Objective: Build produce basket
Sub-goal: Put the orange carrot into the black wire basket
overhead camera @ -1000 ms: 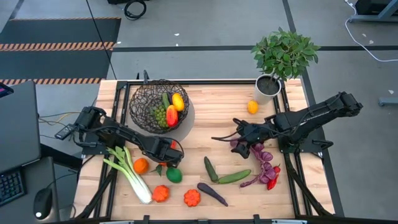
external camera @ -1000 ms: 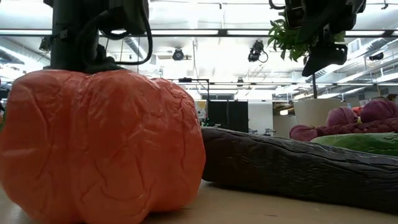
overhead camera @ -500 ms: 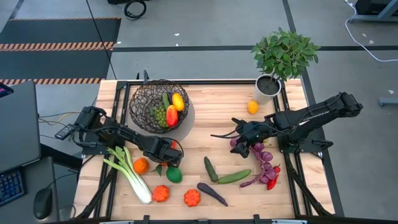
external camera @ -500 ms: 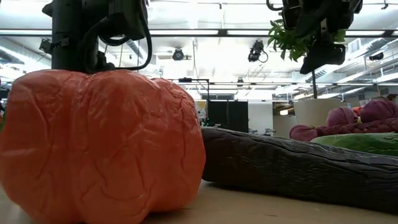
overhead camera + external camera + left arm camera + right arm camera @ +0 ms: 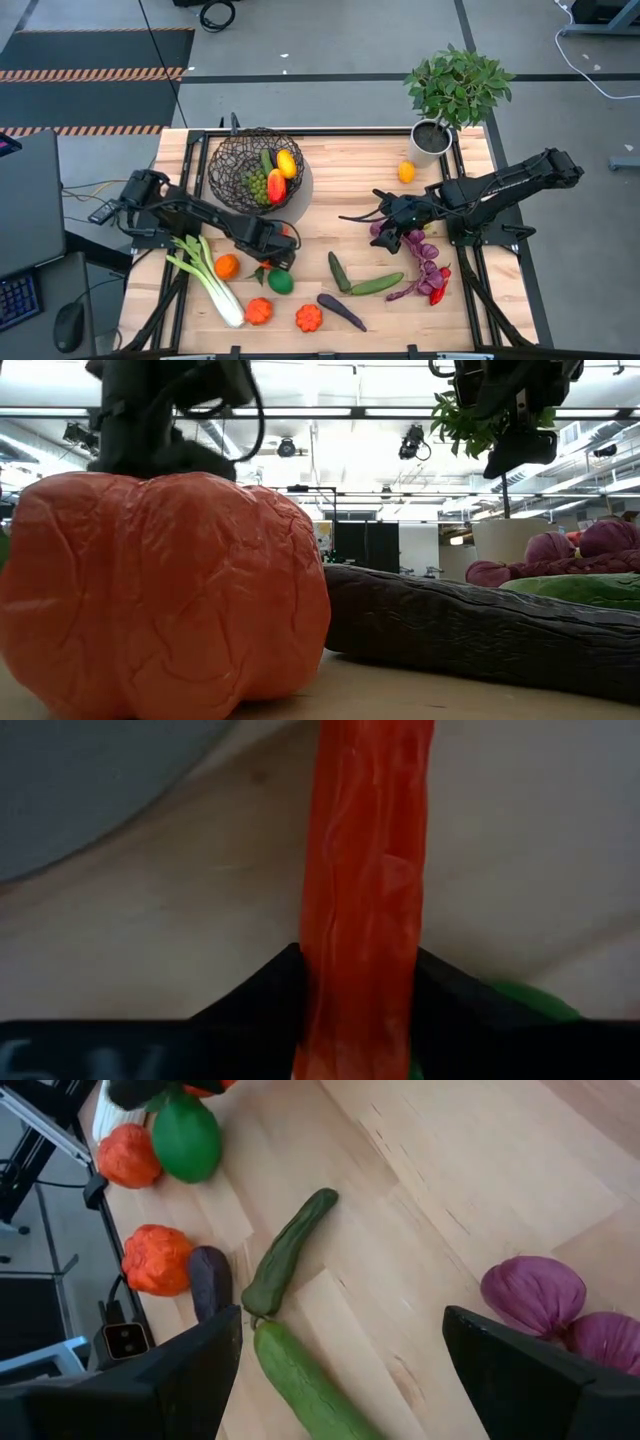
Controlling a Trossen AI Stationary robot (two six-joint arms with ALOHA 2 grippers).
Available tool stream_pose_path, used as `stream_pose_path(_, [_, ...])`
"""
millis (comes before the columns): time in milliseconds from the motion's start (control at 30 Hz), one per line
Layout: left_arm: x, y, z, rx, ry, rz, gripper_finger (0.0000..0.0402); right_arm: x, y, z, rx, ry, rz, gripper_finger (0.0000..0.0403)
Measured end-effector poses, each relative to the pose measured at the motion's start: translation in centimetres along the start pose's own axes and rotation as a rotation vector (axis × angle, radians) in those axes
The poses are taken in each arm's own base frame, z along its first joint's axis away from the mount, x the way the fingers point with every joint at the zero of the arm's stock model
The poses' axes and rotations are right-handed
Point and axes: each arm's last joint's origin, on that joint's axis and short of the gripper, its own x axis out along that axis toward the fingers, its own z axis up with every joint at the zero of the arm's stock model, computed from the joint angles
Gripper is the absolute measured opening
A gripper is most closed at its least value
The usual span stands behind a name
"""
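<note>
- Two dark arms reach over the wooden table [image 5: 340, 175]: the left arm from the left side, the right arm from the right.
- Potted plant [image 5: 457, 88] stands at the far right corner of the table.
- Wire basket [image 5: 243, 168] sits at the far left of the table, holding green grapes [image 5: 258, 186], a red-and-yellow fruit [image 5: 279, 172] and other produce.
- Leek [image 5: 210, 277] lies on the near left, with an orange [image 5: 227, 266] touching its right side.
- Left gripper [image 5: 283, 240] sits low just in front of the basket, its fingers on either side of a long orange-red carrot [image 5: 365, 890]; whether they are clamped on it I cannot tell.
- Right gripper [image 5: 381, 210] hovers above the table's middle right with fingers spread wide, holding nothing.
- Purple onions [image 5: 412, 243] and a red chilli [image 5: 438, 293] lie just beside and below the right gripper.
- Two green cucumbers [image 5: 363, 280] lie end to end near the middle front.
- Lime [image 5: 280, 281], two small orange pumpkins [image 5: 284, 314] and a dark aubergine [image 5: 342, 311] lie along the near edge.
- Lemon [image 5: 406, 172] rests near the plant pot.
</note>
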Motion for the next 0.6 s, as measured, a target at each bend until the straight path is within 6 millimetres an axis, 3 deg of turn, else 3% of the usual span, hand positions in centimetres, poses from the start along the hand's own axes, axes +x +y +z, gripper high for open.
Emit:
stream_pose_path(300, [-5.4,-2.7,1.4,0.081,-0.063,-0.120,0.0153,0.0,-0.3,0.4,0.012,-0.012,-0.010,0.0348])
stream_pose_path(600, [-13.3,-2.9,6.3,0.193,-0.239,-0.077,0.0155,0.0,-0.5,0.7,0.049,-0.027,-0.011,0.0348])
